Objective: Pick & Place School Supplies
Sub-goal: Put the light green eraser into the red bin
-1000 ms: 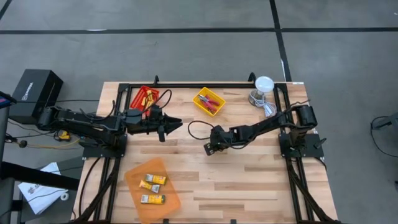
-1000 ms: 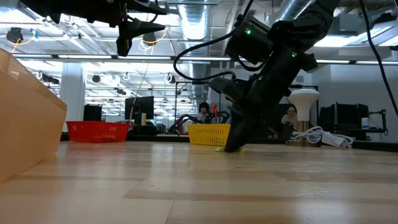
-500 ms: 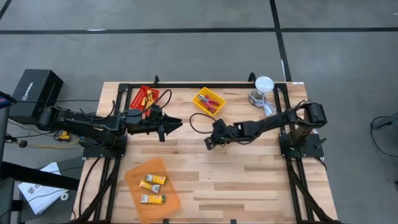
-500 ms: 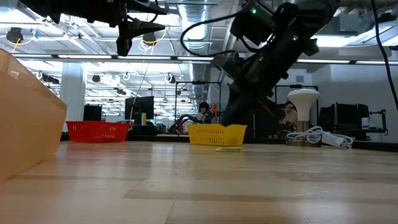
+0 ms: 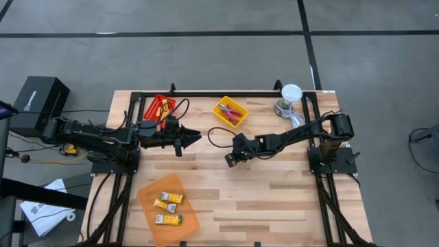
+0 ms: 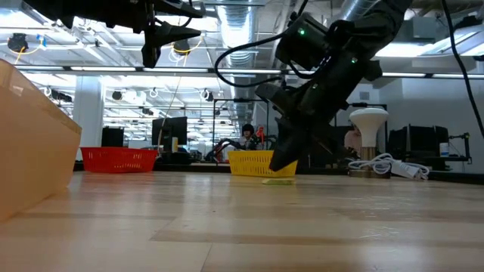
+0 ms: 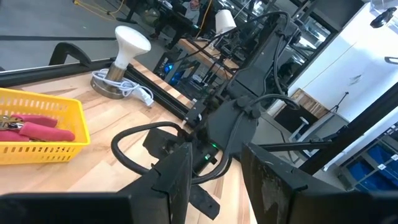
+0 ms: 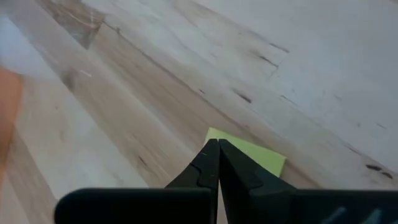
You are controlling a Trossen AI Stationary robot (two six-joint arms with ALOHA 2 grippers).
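We see a wooden surface (image 5: 274, 199), orange tray (image 5: 168, 202) near left with three yellow-and-white packs (image 5: 168, 208), our right end effector (image 5: 229, 162) pinched shut, empty, over a yellow-green sticky note (image 8: 249, 154) mid-surface, left end effector (image 5: 194, 138) partly open, empty, raised near the red tray (image 5: 159, 108).

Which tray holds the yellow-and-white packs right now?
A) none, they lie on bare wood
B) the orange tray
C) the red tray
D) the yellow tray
B: in the high view three yellow-and-white packs lie in the orange tray near the table's front edge, on the left arm's side.
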